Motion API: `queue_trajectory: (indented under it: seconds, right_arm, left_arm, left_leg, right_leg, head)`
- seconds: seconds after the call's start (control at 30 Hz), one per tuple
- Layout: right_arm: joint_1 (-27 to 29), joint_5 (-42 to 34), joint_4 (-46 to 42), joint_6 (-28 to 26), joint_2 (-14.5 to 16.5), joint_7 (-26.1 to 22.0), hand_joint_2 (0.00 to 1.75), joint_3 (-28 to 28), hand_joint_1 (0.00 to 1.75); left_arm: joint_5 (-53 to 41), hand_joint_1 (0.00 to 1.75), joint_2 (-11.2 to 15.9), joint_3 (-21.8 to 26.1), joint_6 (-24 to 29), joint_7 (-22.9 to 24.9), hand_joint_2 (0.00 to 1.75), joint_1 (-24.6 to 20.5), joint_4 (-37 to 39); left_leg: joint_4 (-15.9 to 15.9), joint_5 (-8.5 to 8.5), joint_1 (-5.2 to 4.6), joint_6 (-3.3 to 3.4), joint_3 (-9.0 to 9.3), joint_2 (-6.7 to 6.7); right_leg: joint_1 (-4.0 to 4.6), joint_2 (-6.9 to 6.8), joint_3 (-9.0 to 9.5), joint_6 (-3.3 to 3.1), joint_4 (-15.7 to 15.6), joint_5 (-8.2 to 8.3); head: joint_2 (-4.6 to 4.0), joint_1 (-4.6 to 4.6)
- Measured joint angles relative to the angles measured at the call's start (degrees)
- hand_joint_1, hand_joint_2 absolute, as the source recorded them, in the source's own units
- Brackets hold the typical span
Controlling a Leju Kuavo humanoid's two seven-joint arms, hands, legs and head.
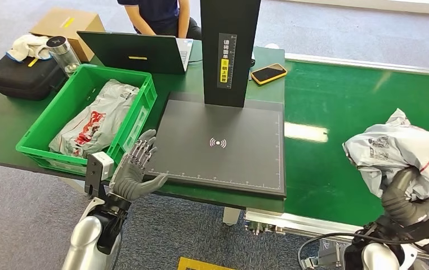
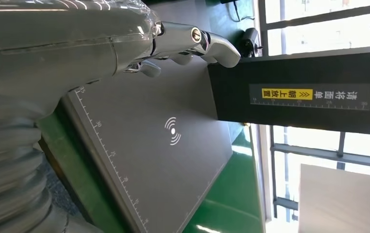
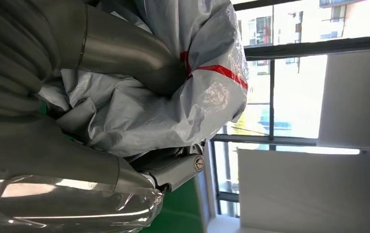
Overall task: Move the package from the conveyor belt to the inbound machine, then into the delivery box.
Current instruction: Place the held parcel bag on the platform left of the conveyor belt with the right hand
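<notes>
A crumpled grey plastic package (image 1: 395, 149) with a red stripe and printed labels is over the green conveyor belt (image 1: 336, 112) at the right. My right hand (image 1: 406, 194) grips it from below; up close its thumb presses into the package (image 3: 163, 104). The inbound machine is a flat black scan plate (image 1: 223, 143) with a wireless mark under a black column (image 1: 229, 50). My left hand (image 1: 136, 169) hovers open at the plate's near left corner, fingers spread, holding nothing. The plate (image 2: 159, 145) lies bare beyond the left hand (image 2: 125, 43). The green delivery box (image 1: 43, 143) stands at the left.
One bagged parcel lies in the green crate. A laptop (image 1: 139, 52), a phone in a yellow case (image 1: 268, 73), a black bag (image 1: 23, 76), a jar and a cardboard box sit at the back. A person sits behind the laptop.
</notes>
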Motion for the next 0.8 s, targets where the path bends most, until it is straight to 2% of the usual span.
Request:
queue_trajectory:
  seconds: [0.13, 0.27, 0.37, 0.5, 0.63, 0.7, 0.8]
  right_arm:
    - [-1.2, 12.9, 0.4, -1.0, -1.7, 1.1, 1.75, 5.0, 1.75]
    - [-3.8, 26.9, 2.6, -2.8, -4.9, 3.9, 1.75, 12.6, 1.75]
    - [-5.8, 34.0, 4.6, -1.4, -7.8, 7.0, 1.75, 18.9, 1.75]
    - [-7.9, 39.4, 7.8, 3.0, -10.9, 11.0, 1.75, 26.2, 1.75]
    - [-11.0, 45.3, 14.3, 10.3, -14.1, 16.3, 1.75, 35.0, 1.75]
    - [-12.8, 45.7, 18.7, 13.1, -15.3, 18.0, 1.75, 38.9, 1.75]
    - [-14.8, 44.9, 24.1, 14.7, -16.9, 18.9, 1.75, 42.9, 1.75]
  left_arm:
    - [0.6, 0.00, 0.1, 0.0, -0.2, 0.0, 1.75, -0.2, -0.1]
    - [1.7, 0.00, 0.3, 0.0, -0.6, 0.0, 1.75, -0.9, -0.4]
    - [2.4, 0.00, 0.6, 0.0, -1.0, 0.0, 1.75, -1.9, -0.4]
    - [2.9, 0.00, 1.1, 0.0, -1.3, -0.3, 1.75, -2.6, -0.4]
    - [2.9, 0.00, 1.7, -0.2, -1.4, -1.3, 1.75, -2.6, -0.4]
    - [2.9, 0.00, 2.0, -0.2, -1.5, -1.7, 1.75, -2.0, -0.7]
    - [2.8, 0.00, 2.5, -0.2, -1.4, -1.9, 1.75, -0.7, -1.6]
  left_leg:
    - [0.0, 0.00, 0.00, 0.00, -0.01, 0.01]
    - [0.0, 0.02, 0.00, -0.02, 0.00, 0.01]
    - [0.0, 0.03, 0.00, -0.02, 0.01, 0.01]
    - [0.0, 0.03, 0.01, -0.02, -0.01, 0.00]
    - [0.0, 0.02, 0.01, -0.02, -0.01, 0.00]
    - [0.0, 0.02, 0.01, -0.02, 0.00, 0.00]
    - [0.0, 0.02, 0.01, -0.01, 0.02, 0.00]
  right_leg:
    - [0.00, 0.01, 0.00, 0.00, 0.0, 0.00]
    - [0.01, 0.00, 0.00, 0.00, 0.0, 0.01]
    - [0.01, 0.00, 0.01, -0.01, 0.0, 0.02]
    - [0.01, 0.00, 0.00, -0.01, 0.0, 0.02]
    - [0.01, 0.00, 0.01, -0.01, 0.0, 0.02]
    - [0.01, -0.01, 0.00, -0.01, 0.0, 0.02]
    - [0.01, -0.01, 0.02, -0.01, 0.0, 0.01]
  head:
    - [0.01, -0.01]
    - [0.01, -0.01]
    - [0.01, -0.01]
    - [0.01, -0.01]
    - [0.01, -0.02]
    - [0.01, -0.02]
    - [0.01, -0.01]
